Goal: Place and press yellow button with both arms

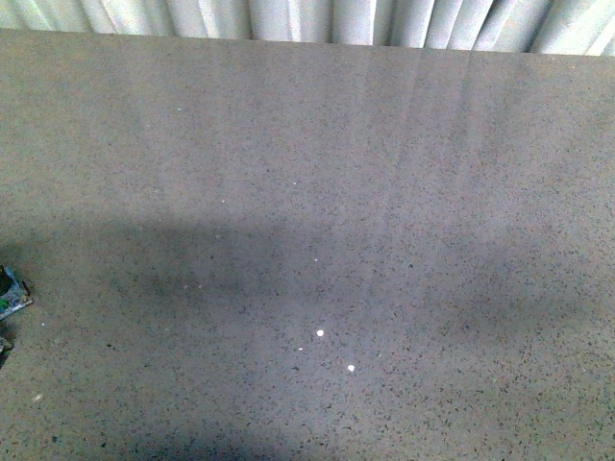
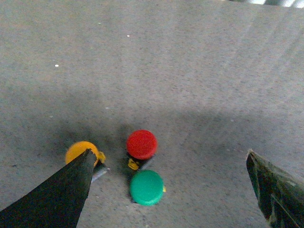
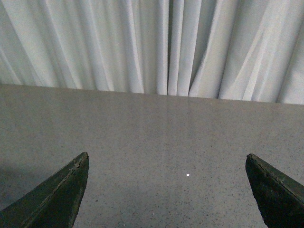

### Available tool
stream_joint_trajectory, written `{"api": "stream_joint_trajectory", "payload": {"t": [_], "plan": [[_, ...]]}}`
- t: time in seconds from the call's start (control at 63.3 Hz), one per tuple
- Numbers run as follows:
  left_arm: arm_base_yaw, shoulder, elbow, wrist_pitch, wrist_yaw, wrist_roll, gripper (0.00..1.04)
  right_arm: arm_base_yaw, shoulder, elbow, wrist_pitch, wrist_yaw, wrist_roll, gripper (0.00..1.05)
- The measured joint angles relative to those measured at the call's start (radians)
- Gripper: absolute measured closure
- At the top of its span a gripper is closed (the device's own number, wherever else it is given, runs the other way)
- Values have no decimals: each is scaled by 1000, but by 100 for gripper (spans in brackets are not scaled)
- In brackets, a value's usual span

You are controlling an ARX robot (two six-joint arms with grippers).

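Observation:
The yellow button stands on the grey table in the left wrist view, its domed cap partly hidden behind one finger of my left gripper. That gripper is open and hovers above the table with nothing held between its fingers. My right gripper is also open, over bare tabletop, facing the white curtain. No button appears in the right wrist view or the front view.
A red button and a green button stand close together beside the yellow one, between the left fingers. White curtain runs behind the table's far edge. A small green-grey piece shows at the front view's left border.

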Motion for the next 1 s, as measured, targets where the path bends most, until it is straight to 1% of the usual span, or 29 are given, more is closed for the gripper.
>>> {"api": "stream_joint_trajectory", "payload": {"t": [0.079,0.174,0.348,0.584,0.995], "plan": [[45,90,0,53,21,33,9,0,0,0,0,0,0,9],[121,206,0,116,41,103,9,0,0,0,0,0,0,9],[169,273,0,154,64,172,9,0,0,0,0,0,0,9],[181,384,7,192,66,254,9,0,0,0,0,0,0,9],[150,482,54,222,61,268,9,0,0,0,0,0,0,9]]}}
